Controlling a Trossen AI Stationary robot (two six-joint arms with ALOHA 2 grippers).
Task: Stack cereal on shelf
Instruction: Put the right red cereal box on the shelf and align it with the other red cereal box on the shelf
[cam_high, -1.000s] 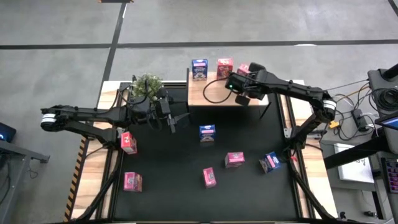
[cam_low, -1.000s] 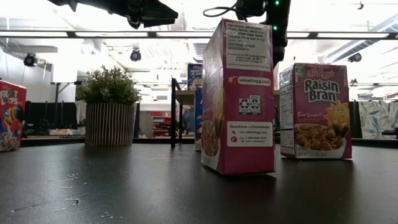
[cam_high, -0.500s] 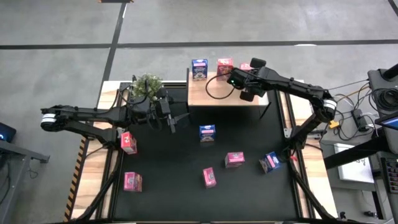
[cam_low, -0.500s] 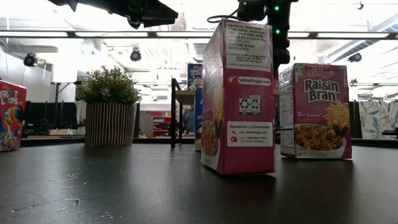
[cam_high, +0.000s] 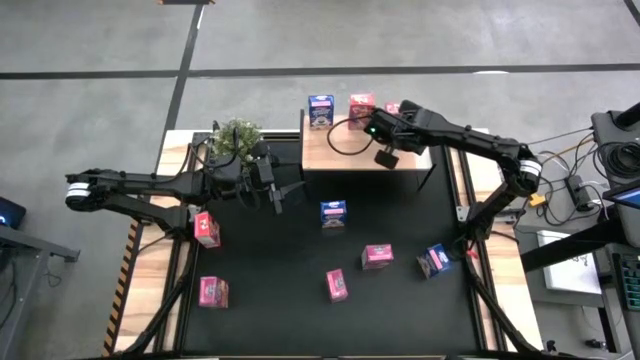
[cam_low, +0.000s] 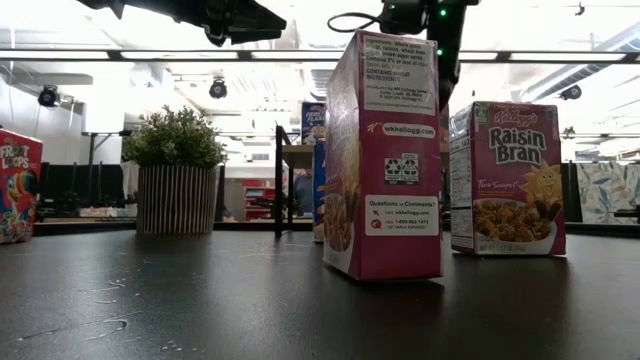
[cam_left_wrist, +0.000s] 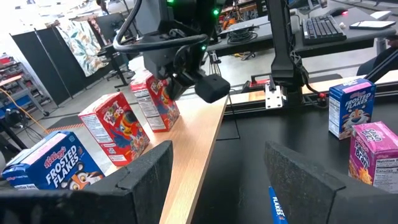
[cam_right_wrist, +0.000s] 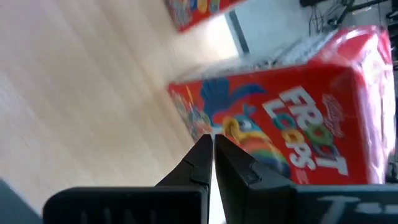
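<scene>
At the centre of the high view lies a black table (cam_high: 300, 250) with pale wood side strips. At its upper edge sits a shelf (cam_high: 340, 150) with a light natural-wood top. On the shelf stand a blue box (cam_high: 321, 111) and a red box (cam_high: 361, 106). Lower on the table, a blue box (cam_high: 333, 214) sits mid-frame and a pink box (cam_high: 377, 256) lower right of it. The plant (cam_high: 236, 137) at upper left is green; in the low view its pot (cam_low: 175, 199) has vertical brown and pale stripes. In the right wrist view, a red box (cam_right_wrist: 292, 124) carries white lettering and a blue, yellow and orange bird.
</scene>
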